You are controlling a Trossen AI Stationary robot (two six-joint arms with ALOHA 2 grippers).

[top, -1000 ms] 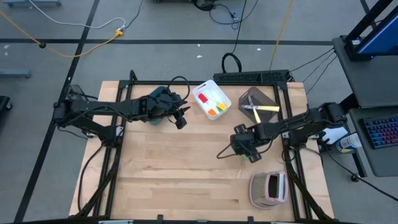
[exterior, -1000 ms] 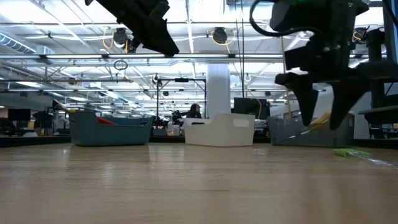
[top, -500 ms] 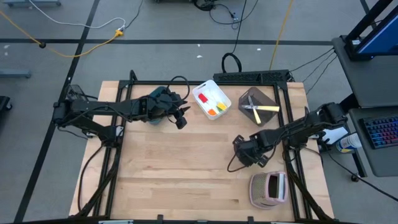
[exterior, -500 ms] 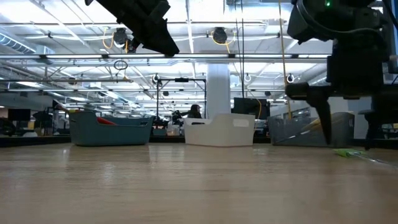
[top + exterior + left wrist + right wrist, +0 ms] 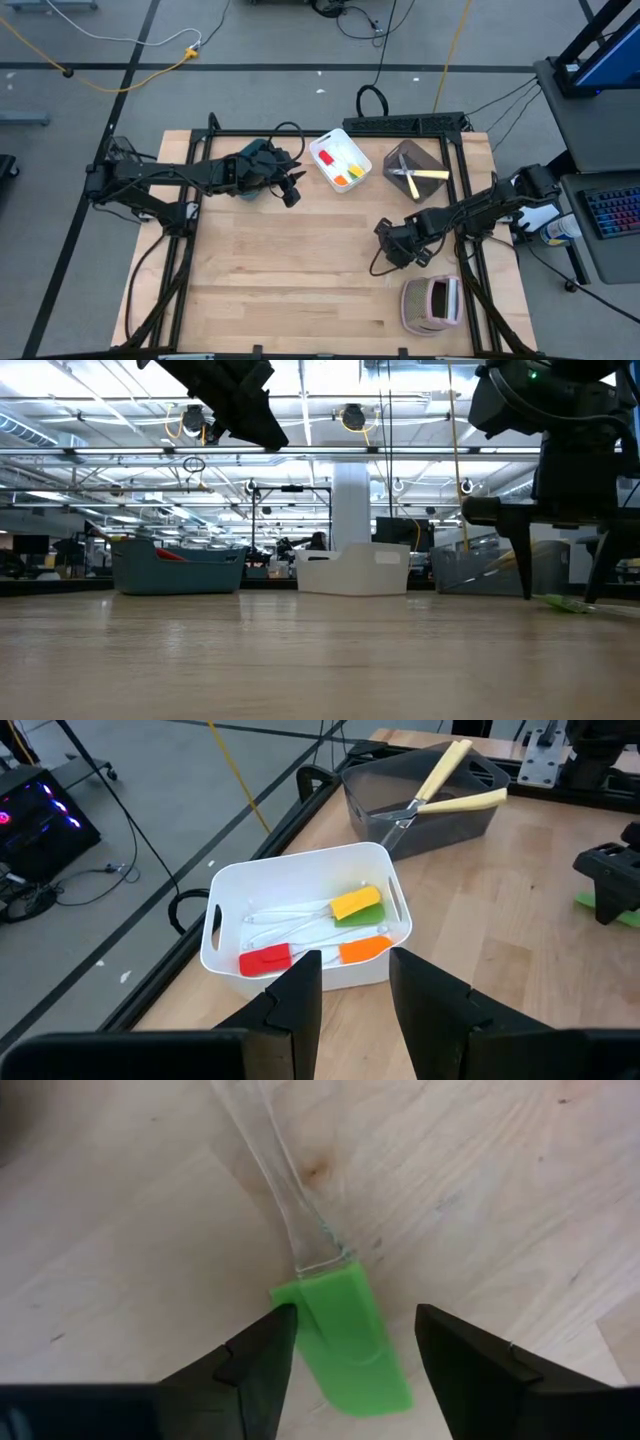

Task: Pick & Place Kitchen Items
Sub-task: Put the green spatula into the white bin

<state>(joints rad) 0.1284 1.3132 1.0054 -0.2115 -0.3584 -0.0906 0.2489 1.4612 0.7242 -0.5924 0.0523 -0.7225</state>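
Note:
A green spatula (image 5: pixel 350 1355) on a clear stick (image 5: pixel 265 1170) lies flat on the wooden table; in the low view the spatula (image 5: pixel 565 603) shows at the right. My right gripper (image 5: pixel 352 1325) is open and points down over it, one finger on each side of the green blade. In the low view my right gripper (image 5: pixel 560 585) has its tips close above the table. I see no touch. My left gripper (image 5: pixel 290 190) is open and hovers beside the teal bin (image 5: pixel 180 565), facing the white bin (image 5: pixel 300 870).
The white bin (image 5: pixel 340 160) holds red, yellow-green and orange spatulas. The brown bin (image 5: pixel 415 170) holds pale-handled knives (image 5: pixel 440 780). A pink-grey striped object (image 5: pixel 432 303) lies near the table's near right corner. Bare wood fills the table's middle and left.
My right gripper has moved a little toward the table's near edge and come down over the green spatula. It has turned, so that its fingers now point straight down on either side of the blade. The spatula has not moved.

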